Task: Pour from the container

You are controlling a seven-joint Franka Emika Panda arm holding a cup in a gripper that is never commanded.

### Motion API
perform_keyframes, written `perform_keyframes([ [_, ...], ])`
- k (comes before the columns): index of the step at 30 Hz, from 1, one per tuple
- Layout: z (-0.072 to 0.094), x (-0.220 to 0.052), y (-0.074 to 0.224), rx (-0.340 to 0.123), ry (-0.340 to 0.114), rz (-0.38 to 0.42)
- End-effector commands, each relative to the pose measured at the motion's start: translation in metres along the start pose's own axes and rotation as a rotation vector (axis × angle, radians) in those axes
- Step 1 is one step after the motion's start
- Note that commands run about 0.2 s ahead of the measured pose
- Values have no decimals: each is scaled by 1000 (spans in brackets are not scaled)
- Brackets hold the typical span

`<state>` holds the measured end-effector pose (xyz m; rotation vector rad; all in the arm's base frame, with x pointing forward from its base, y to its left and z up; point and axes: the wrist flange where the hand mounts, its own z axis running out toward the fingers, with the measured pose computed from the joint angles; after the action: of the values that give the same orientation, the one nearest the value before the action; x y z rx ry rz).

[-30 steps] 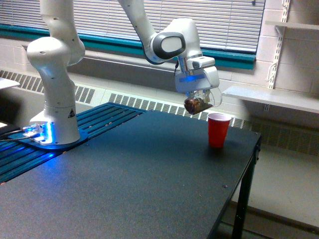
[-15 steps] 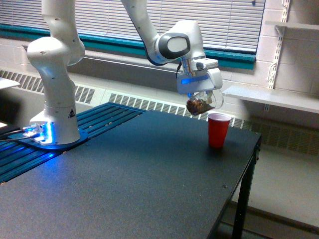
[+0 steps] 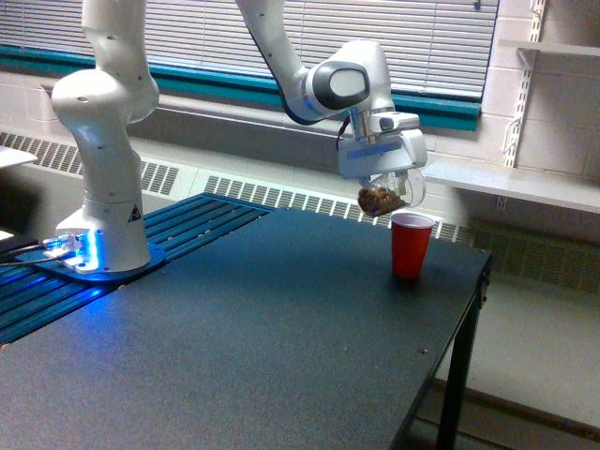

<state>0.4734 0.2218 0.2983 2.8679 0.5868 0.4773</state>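
Note:
The container, a clear plastic cup [image 3: 387, 198] with brown bits inside, hangs tilted in the air with its flared rim turned toward the exterior view's right. My gripper [image 3: 384, 187] is shut on it from the side. The cup's rim sits just above and slightly left of the mouth of a small red cup [image 3: 411, 244], which stands upright on the dark table [image 3: 234, 347] near its far right corner. No bits are seen falling.
The arm's white base [image 3: 101, 187] stands on a blue-lit plate at the exterior view's left. The table's right edge [image 3: 473, 291] drops off just beyond the red cup. A white shelf [image 3: 525, 186] and window blinds lie behind.
My gripper has carried the clear cup to the right, closer to the red cup, until its rim is over the red cup's edge. The red cup has not moved.

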Motion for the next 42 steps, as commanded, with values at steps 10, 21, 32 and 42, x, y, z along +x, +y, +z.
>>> perform_keyframes([
  [10, -7, 9, 2, -61, -14, -32],
  [21, -8, 8, 0, -88, -32, -77],
  [32, -8, 9, -4, -116, -46, -110],
  [42, -6, 6, -4, -147, -76, -127],
])
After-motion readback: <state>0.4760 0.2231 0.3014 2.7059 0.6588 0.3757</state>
